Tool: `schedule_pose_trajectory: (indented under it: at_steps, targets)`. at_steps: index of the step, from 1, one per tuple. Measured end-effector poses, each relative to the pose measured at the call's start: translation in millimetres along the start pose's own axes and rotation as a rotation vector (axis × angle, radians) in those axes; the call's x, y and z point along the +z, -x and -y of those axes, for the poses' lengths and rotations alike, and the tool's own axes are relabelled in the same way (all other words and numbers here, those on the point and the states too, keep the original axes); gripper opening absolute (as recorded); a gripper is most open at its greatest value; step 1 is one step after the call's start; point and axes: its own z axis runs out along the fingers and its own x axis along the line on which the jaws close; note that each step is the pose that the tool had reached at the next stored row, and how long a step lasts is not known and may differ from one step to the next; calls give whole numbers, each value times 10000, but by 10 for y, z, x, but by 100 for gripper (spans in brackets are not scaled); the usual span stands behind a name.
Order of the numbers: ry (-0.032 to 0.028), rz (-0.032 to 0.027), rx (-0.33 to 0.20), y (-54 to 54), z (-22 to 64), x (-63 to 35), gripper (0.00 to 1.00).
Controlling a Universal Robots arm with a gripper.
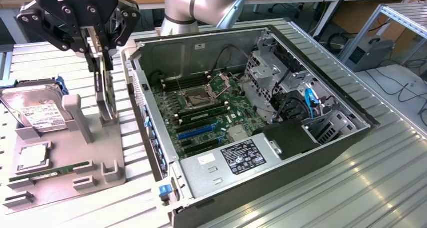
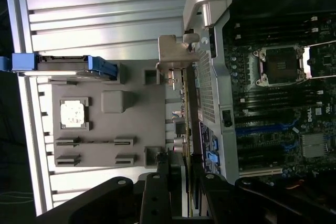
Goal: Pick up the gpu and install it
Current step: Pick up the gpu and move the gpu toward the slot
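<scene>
The black robot gripper (image 1: 100, 58) is clamped on the top edge of the thin flat black gpu card with its silvery end bracket (image 1: 107, 95). The card is held upright just outside the open grey computer case (image 1: 300, 173), over the grey plastic holder tray (image 1: 100, 148). Such a narrow grip could let the card tilt, and its bracket might snag the case wall.

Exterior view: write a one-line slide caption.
Robot hand at the top of the thin black expansion card held upright above the grey plastic holder, beside the open metal computer case.
</scene>
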Motion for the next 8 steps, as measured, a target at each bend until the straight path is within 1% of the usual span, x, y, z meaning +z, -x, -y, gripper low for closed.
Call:
schedule_pose_trajectory:
  at_steps: [8]
  targets:
    - [-27,3,-1,48,-4,2,27]
